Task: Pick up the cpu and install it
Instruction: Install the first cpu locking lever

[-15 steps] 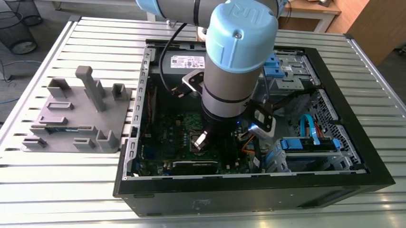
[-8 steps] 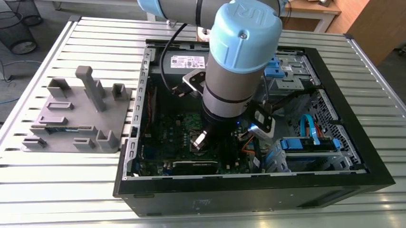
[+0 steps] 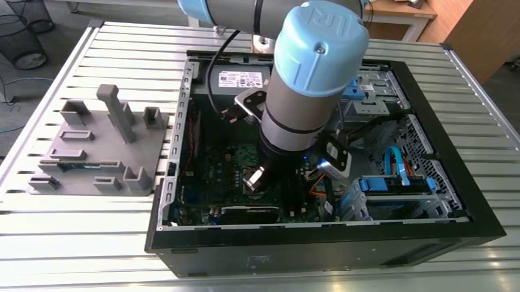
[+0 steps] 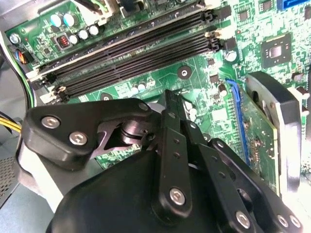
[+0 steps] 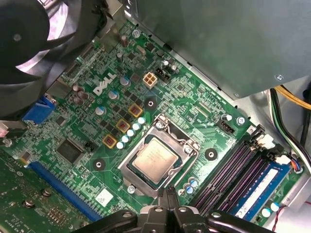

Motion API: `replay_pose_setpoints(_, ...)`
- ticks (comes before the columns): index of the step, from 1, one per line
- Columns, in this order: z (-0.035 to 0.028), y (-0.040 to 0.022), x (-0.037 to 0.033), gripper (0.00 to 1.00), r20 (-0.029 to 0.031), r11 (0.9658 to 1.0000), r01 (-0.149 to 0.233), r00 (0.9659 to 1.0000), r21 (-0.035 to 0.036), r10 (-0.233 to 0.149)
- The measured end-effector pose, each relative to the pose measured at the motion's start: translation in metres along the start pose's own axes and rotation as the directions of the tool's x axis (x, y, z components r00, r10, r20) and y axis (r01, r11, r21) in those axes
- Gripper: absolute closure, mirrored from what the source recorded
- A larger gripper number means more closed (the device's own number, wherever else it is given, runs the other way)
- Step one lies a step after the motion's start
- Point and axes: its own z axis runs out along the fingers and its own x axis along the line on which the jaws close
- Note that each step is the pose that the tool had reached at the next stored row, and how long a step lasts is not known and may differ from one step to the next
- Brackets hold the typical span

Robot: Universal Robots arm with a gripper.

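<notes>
Near the socketed cpu (image 5: 155,161), gripper (image 5: 168,191) closed, empty.

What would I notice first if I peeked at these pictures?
The big grey-and-blue robot arm grabs the eye first, reaching down into the open black computer case on the slatted table. In the first wrist view, the shiny silver cpu lies in its socket on the green motherboard, with the black gripper close beside it. A grey tray sits on the exterior view's left.
</notes>
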Motion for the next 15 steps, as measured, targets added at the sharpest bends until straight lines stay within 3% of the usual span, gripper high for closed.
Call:
replay_pose_setpoints(1, 0.0, -0.0001, -0.0002, 0.89, -0.0024, 1.0, 0.0, 1.0, -0.0049, 0.0)
replay_pose_setpoints(6, 0.0002, -0.0001, -0.0002, 0.89, -0.0027, 1.0, 0.0, 1.0, -0.0063, 0.0)
replay_pose_setpoints(9, 0.0006, -0.0003, -0.0007, 0.89, -0.0067, 0.9998, -0.001, 1.0, -0.0194, 0.001)
replay_pose_setpoints(15, 0.0005, -0.0007, -0.0009, 0.89, -0.0076, 0.9998, -0.001, 1.0, -0.0191, 0.001)
